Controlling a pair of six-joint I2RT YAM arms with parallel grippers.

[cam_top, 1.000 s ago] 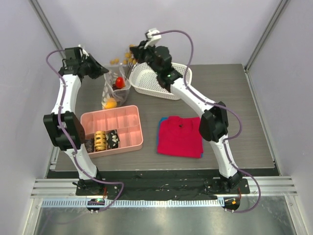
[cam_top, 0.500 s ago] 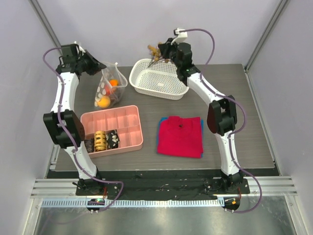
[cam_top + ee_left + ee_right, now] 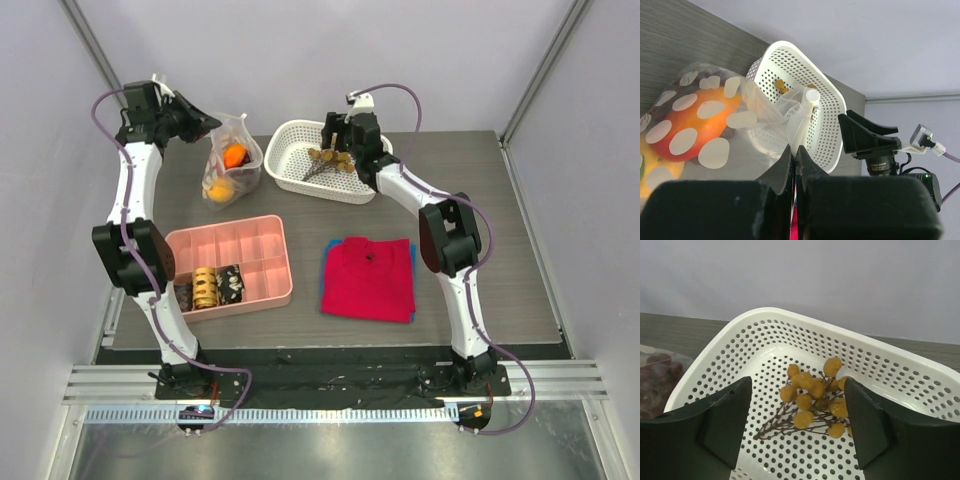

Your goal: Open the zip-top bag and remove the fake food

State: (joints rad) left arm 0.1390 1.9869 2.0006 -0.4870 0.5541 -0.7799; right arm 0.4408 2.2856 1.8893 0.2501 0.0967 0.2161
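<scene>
Fake food cluster (image 3: pixel 812 395) now lies in the white basket (image 3: pixel 765 340) far on the counter (image 3: pixel 480 200), just released by my right end effector (image 3: pixel 797 420), now wide and empty, while my left end effector (image 3: pixel 795 165) pinches the zip-top bag (image 3: pixel 232 165) far left, orange fruit (image 3: pixel 685 125) inside.

This is a robot lab, a closed test cell. A white left arm (image 3: pixel 128 200) and a right arm (image 3: pixel 405 195) stand bolted to a metal rail (image 3: pixel 560 380) at the near edge of a grey table (image 3: pixel 480 200), with purple cables (image 3: pixel 400 88) looping off them. Plain pale walls (image 3: pixel 300 50) and metal posts (image 3: pixel 540 70) box the table in. The things here are props: a pink tray (image 3: pixel 285 255), a white basket (image 3: pixel 372 188), a folded red cloth (image 3: pixel 368 280), and toy fruit (image 3: pixel 233 155) in a clear bag (image 3: pixel 238 130).
</scene>
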